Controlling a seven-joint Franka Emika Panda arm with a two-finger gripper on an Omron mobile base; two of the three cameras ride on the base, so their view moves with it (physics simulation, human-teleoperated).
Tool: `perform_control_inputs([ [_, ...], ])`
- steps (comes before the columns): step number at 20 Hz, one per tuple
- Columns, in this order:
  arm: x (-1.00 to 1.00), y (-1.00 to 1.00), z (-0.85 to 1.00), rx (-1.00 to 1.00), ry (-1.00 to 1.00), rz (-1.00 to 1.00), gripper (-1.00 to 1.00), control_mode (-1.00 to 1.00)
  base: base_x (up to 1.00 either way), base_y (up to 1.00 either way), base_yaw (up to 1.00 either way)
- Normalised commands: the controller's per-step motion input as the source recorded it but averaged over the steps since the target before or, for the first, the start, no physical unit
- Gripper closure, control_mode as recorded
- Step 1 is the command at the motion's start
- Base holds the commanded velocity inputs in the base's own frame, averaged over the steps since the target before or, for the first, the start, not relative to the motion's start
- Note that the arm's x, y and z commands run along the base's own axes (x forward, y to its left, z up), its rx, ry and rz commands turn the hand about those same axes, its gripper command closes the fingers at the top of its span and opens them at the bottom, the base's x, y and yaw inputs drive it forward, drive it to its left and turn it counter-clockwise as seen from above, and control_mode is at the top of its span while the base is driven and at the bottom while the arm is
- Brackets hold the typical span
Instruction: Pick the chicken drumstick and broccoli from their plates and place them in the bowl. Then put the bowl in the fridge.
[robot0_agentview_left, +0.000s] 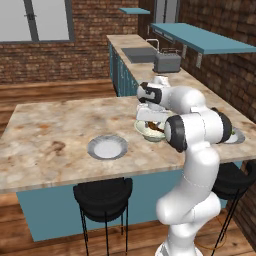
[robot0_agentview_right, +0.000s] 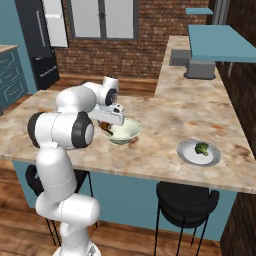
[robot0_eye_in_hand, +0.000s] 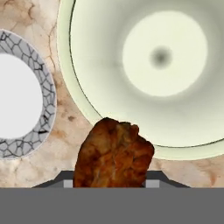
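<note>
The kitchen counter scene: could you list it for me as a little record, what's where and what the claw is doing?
gripper: shut on the drumstick, above the bowl's rim
drumstick: held, not yet in the bowl
bowl: on the counter, nothing inside
broccoli: on its plate, to the right of the bowl in the right base view
other plate: bare
counter: marbled stone
</note>
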Motion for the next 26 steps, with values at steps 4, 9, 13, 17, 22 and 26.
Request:
perform_control_inputs([
  [4, 0.30, -0.43, -0.01, 0.00, 0.00, 0.26, 1.00, -1.00, 0.00, 0.00, 0.00],
  [9, 0.32, -0.22, -0.09, -0.01, 0.00, 0.20, 1.00, -1.00, 0.00, 0.00, 0.00],
  [13, 0.35, -0.02, -0.24, -0.05, -0.06, 0.08, 1.00, -1.00, 0.00, 0.00, 0.00],
  [17, 0.23, -0.01, -0.21, -0.05, -0.06, 0.07, 1.00, -1.00, 0.00, 0.00, 0.00],
  [22, 0.00, 0.00, -0.24, -0.03, -0.06, 0.01, 1.00, -1.00, 0.00, 0.00, 0.00],
  [26, 0.00, 0.00, -0.28, 0.00, -0.02, 0.00, 1.00, -1.00, 0.00, 0.00, 0.00],
])
